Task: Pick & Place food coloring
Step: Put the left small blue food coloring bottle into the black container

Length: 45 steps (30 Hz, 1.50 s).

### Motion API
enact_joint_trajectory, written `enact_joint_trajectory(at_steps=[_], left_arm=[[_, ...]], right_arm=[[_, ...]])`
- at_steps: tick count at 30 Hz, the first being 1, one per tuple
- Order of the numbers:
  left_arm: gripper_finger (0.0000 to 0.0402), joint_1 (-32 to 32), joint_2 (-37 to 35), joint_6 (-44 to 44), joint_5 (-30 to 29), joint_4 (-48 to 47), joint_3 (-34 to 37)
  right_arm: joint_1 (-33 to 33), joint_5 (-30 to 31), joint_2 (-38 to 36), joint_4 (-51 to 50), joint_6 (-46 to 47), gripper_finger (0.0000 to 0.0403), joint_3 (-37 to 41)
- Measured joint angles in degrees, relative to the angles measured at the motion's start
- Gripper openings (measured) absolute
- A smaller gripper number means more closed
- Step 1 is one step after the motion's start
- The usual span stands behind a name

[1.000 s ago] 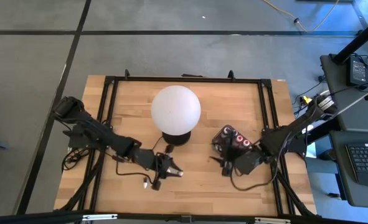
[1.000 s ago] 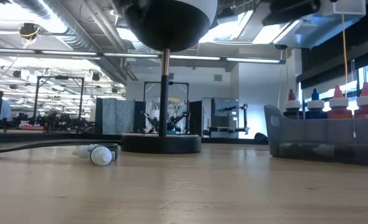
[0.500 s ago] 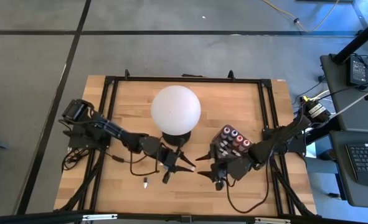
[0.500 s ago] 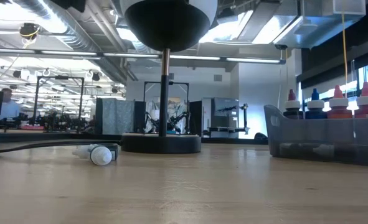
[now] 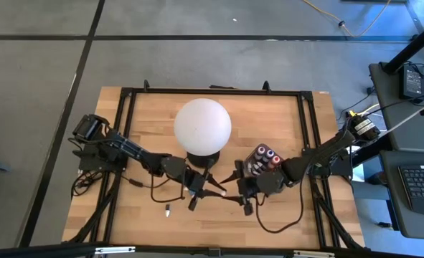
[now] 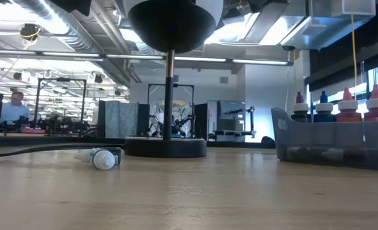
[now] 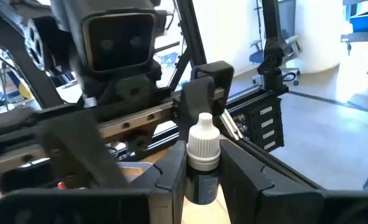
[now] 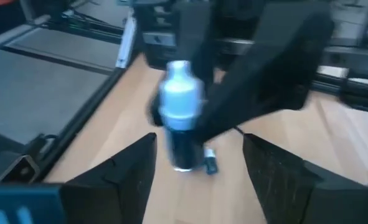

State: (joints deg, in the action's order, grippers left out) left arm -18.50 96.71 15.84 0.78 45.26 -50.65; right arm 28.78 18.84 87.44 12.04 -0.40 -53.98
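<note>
The wooden tabletop (image 5: 283, 118) carries a big white globe lamp (image 5: 202, 125) on a dark round base, standing near its middle. In the low view the lamp's stem rises from that base and a dark cable runs along the wood towards it.

Both dark arms reach in towards the middle of the tabletop, in front of the lamp. The left gripper (image 5: 213, 188) sits just in front of the lamp base, and its fingers (image 7: 165, 171) are closed on a dark blue food coloring bottle (image 7: 202, 163) with a white cap, held upright between them. The right gripper (image 5: 238, 192) faces it from the other side, very near, its fingers (image 8: 124, 168) spread wide with nothing between them. The right wrist view shows the held bottle just ahead of those parted fingers, gripped by the other arm's dark fingers.

A dark translucent tray (image 6: 329, 137) stands on the right half of the tabletop, beside the right arm. It holds several food coloring bottles (image 5: 266, 155) upright: in the low view, red and blue ones with pointed tips rise above its rim.

One small bottle (image 5: 167, 211) lies on its side on the wood, apart from the grippers, nearer the left arm. The low view shows its round white cap (image 6: 103, 159).

A person (image 6: 13, 108) is in the room behind.
</note>
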Motion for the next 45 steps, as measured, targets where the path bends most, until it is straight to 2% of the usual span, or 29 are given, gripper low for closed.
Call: enact_joint_trajectory(at_steps=[4,13,17,24,32,40,45], left_arm=[[0.0079,0.00,0.00,0.00,-0.31,-0.02,0.00],[0.0083,-0.04,0.00,-0.01,-0.32,-0.34,0.00],[0.0085,-0.04,-0.02,-0.02,-0.28,-0.47,0.00],[0.0095,-0.04,-0.02,-0.02,-0.33,-0.61,0.00],[0.0097,0.02,-0.02,-0.58,-1.02,-2.97,0.00],[0.0160,-0.92,-2.25,-1.51,-6.91,-9.62,0.02],[0.0194,-2.96,-5.93,-3.62,-11.66,-19.96,0.02]], right_arm=[[-0.17,-2.33,0.00,0.20,0.08,0.0210,0.00],[-0.18,-2.53,0.00,-0.18,-0.09,0.0105,0.00],[-0.18,-2.59,0.00,-0.23,-0.11,0.0078,0.00],[-0.18,-2.59,0.00,-0.30,0.24,0.0090,0.00],[-0.20,-2.47,-0.05,-3.64,3.83,0.0083,-0.02],[-0.18,-2.63,-0.11,-8.86,10.26,0.0083,-0.03],[-0.15,-2.59,-0.35,-24.98,20.58,0.0083,-4.01]])
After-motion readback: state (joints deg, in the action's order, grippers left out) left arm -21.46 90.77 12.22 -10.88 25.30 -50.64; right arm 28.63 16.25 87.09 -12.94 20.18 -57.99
